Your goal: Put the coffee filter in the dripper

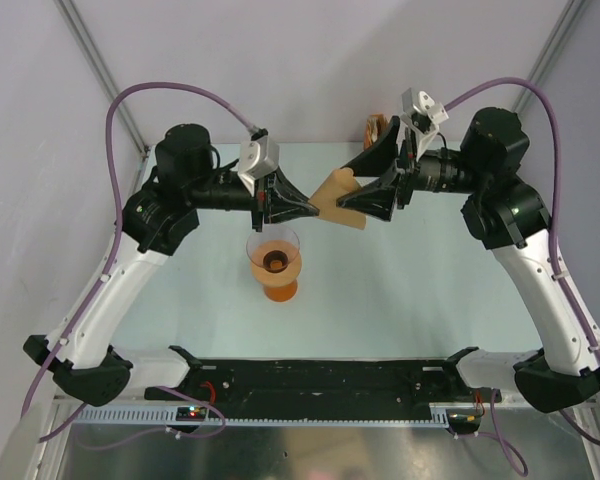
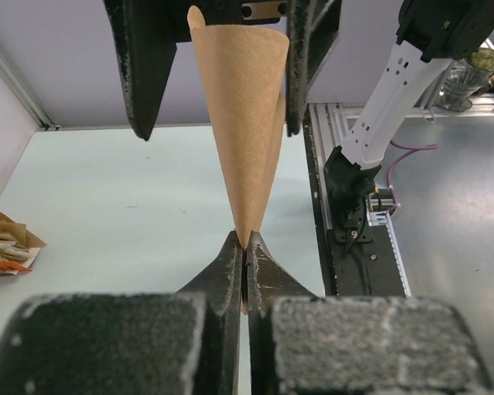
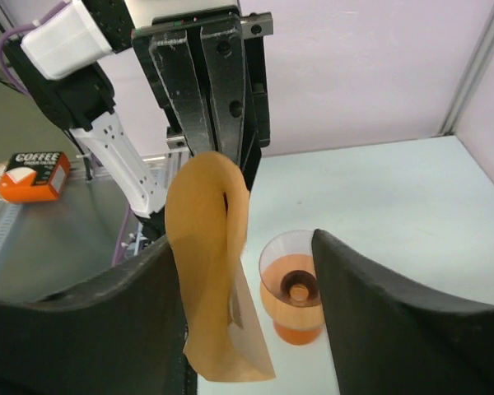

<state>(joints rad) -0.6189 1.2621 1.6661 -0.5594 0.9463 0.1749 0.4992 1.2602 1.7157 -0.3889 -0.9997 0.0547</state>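
The coffee filter [image 1: 338, 195], a tan paper cone, hangs in the air between the two grippers. My left gripper [image 1: 310, 210] is shut on its pointed tip, which shows clearly in the left wrist view [image 2: 244, 247]. The filter [image 2: 243, 107] widens away from it. My right gripper [image 1: 357, 185] is open, its fingers [image 2: 140, 66] on either side of the filter's wide end. In the right wrist view the filter [image 3: 206, 271] hangs by the left finger [image 3: 82, 329]. The peach-orange dripper [image 1: 274, 258] stands upright on the table below, also visible in the right wrist view [image 3: 292, 284].
An upright bundle of brown-and-orange papers [image 1: 377, 128] stands at the back of the table, also in the left wrist view [image 2: 4, 243]. An orange coffee box [image 3: 33, 174] and a glass [image 2: 465, 78] sit off the table. A black rail [image 1: 320, 385] runs along the near edge.
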